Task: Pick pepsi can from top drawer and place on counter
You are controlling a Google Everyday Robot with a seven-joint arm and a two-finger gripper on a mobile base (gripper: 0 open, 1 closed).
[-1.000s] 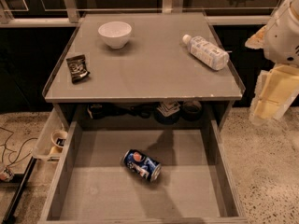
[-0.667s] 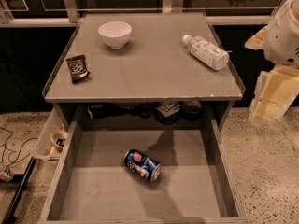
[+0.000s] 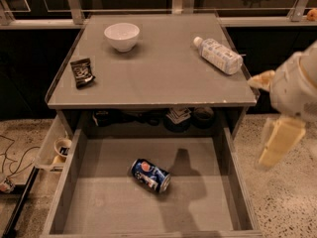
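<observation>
- Presently the cream-coloured gripper hangs at the right of the view, outside the right wall of the wide grey top drawer and over the speckled floor; whether it is wide or narrow, I cannot tell, and it holds nothing that I can see.
- Well to the gripper's left and a little lower, the small dark blue pepsi can lies on its side near the middle of the open drawer's floor, apart from every wall.
- Above and to the left of the gripper spreads the flat grey counter.
- Nearest the gripper on that counter lies a clear plastic bottle with a white label, on its side.
- Farther left stand a round white bowl and a dark crumpled snack packet.
</observation>
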